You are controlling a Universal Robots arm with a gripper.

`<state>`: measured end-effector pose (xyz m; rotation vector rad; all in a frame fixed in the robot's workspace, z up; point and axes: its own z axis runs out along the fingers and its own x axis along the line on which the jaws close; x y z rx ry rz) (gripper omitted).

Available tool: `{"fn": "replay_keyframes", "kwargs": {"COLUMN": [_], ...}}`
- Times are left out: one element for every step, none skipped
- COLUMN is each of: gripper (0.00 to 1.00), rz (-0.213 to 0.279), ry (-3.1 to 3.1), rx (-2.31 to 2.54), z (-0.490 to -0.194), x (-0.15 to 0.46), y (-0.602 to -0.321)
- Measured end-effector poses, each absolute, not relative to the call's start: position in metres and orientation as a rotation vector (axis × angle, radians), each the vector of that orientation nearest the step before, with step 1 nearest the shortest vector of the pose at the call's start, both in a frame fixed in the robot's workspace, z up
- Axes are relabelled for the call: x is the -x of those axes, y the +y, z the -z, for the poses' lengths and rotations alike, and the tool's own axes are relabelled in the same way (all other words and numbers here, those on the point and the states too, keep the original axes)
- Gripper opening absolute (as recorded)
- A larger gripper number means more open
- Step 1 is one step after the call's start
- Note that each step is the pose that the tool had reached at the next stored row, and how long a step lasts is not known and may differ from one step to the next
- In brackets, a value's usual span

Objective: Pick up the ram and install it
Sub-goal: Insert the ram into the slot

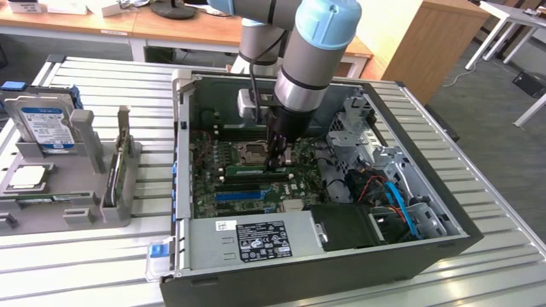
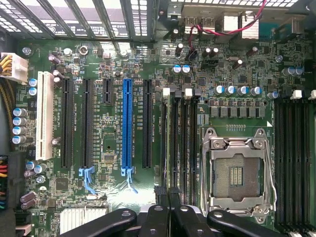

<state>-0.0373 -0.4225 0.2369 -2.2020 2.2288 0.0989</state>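
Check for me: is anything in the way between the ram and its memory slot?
Nothing visible stands in the way. The ram lies along the memory slots beside the empty processor socket, with the shut pincer at its end. Nothing lies across those slots.

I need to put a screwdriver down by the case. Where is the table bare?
Bare slats of the table lie on the camera side of the grey holder and along the case at the exterior view's right. Inside the case it is crowded: the pincer stands over the motherboard, with cables beside it.
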Motion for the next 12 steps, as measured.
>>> {"fn": "replay_keyframes", "kwargs": {"gripper": [0.12, 0.12, 0.12, 0.12, 0.12, 0.12, 0.12, 0.12, 0.12, 0.12, 0.12, 0.12], "rz": [-0.099, -0.099, -0.099, -0.099, -0.099, -0.099, -0.099, -0.099, -0.099, -0.099, -0.099, -0.099], "ry": [2.229, 2.229, 2.229, 2.229, 2.229, 2.229, 2.229, 2.229, 2.229, 2.229, 2.229, 2.229], "rx": [2.202, 2.202, 2.202, 2.202, 2.202, 2.202, 2.202, 2.202, 2.202, 2.202, 2.202, 2.202], "z": [-0.2368, -0.2369, -0.2369, -0.2369, -0.2369, -0.2369, -0.2369, -0.2367, -0.2362, -0.2357, -0.2355, -0.2355], "x": [0.0374, 0.0374, 0.0373, 0.0373, 0.0373, 0.0373, 0.0373, 0.0374, 0.0374, 0.0373, 0.0373, 0.0374], "y": [-0.4226, -0.4230, -0.4231, -0.4231, -0.4231, -0.4231, -0.4231, -0.4231, -0.4231, -0.4231, -0.4232, -0.4232]}}
